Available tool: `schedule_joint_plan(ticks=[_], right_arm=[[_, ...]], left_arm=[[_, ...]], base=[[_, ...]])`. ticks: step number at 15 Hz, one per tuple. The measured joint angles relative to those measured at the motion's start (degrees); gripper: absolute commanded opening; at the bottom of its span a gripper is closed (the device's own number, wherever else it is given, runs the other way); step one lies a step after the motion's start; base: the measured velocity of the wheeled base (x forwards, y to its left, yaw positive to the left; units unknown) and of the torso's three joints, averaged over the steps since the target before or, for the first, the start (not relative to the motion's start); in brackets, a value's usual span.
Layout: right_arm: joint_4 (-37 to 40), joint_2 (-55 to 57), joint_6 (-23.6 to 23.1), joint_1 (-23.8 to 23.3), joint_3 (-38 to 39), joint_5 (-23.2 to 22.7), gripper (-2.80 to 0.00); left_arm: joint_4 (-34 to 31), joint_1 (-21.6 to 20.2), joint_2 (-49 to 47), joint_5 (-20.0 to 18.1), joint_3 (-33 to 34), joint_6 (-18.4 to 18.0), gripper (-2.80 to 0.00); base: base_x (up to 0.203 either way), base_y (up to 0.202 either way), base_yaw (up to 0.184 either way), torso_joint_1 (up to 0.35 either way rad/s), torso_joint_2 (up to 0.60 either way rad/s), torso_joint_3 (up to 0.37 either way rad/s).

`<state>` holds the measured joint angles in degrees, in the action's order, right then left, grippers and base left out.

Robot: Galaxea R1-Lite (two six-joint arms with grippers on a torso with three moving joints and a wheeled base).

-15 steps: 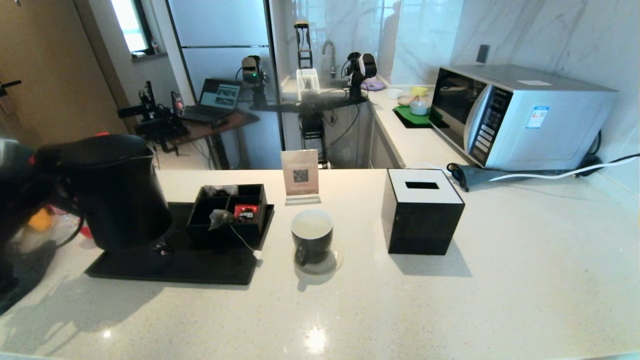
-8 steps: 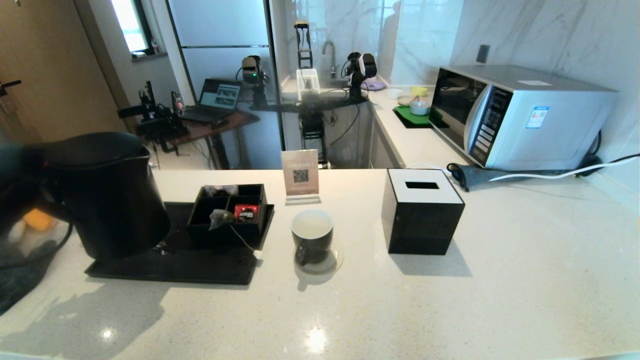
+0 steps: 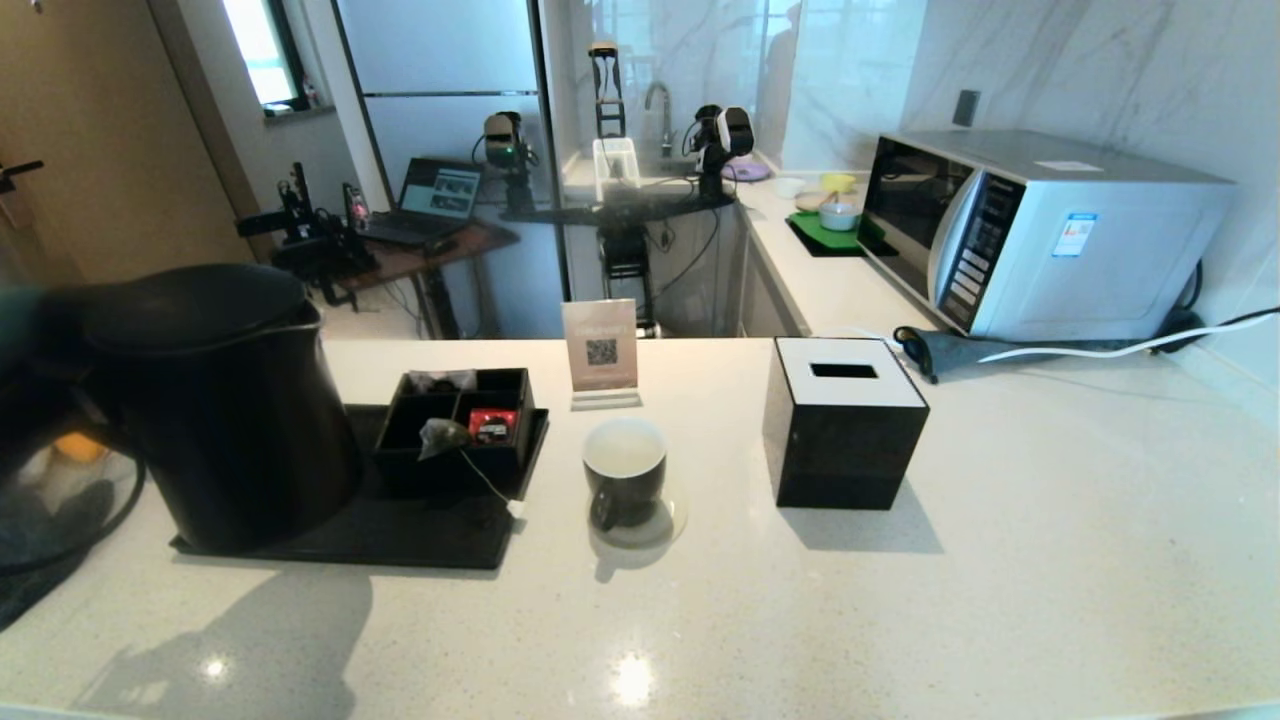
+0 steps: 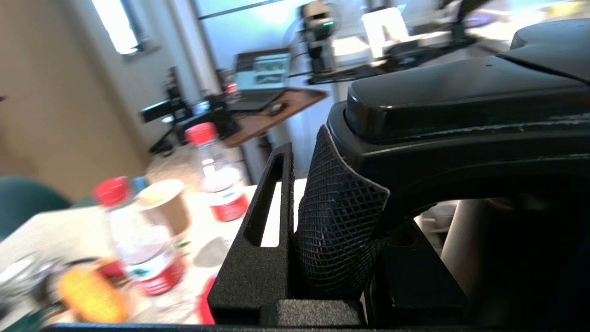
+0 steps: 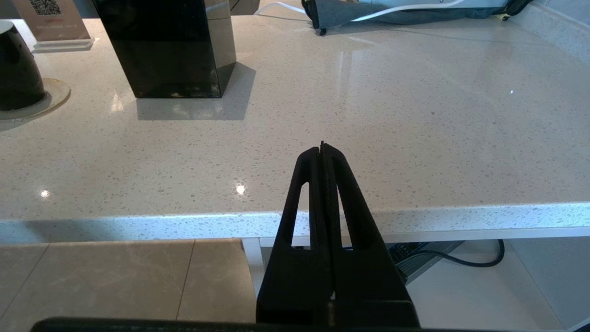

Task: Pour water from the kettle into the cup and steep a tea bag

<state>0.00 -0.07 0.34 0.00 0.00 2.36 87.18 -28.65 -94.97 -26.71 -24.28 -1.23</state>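
Left gripper (image 4: 322,221): jaws clenched on the handle of the kettle (image 3: 225,400), which is held upright just above the left end of the black tray (image 3: 400,540) on the worktop (image 3: 900,600). Cup (image 3: 624,472): on a saucer just right of the tray. Tea bag (image 3: 440,437): resting on the compartment box (image 3: 460,425). Right gripper (image 5: 322,152): parked off the worktop's front edge, jaws pressed together, holding nothing.

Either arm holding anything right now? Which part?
Left gripper is clamped on the kettle by its handle, jaws closed around it. Right gripper holds nothing, jaws shut, off the counter's front edge.
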Motion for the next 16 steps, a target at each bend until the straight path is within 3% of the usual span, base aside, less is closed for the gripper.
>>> schedule_joint_plan(ticks=[8,16], right_arm=[[0.0,0.0,0.02,0.0,0.0,0.01,-2.8],[0.0,0.0,0.0,0.0,0.0,-0.02,-2.8]], left_arm=[[0.07,8.76,7.75,0.23,6.8,0.77,-2.8],[0.04,12.35,8.96,0.54,8.08,2.02,-2.8]], base=[[0.0,0.0,0.0,0.0,0.0,0.0],[0.0,0.0,0.0,0.0,0.0,0.0]])
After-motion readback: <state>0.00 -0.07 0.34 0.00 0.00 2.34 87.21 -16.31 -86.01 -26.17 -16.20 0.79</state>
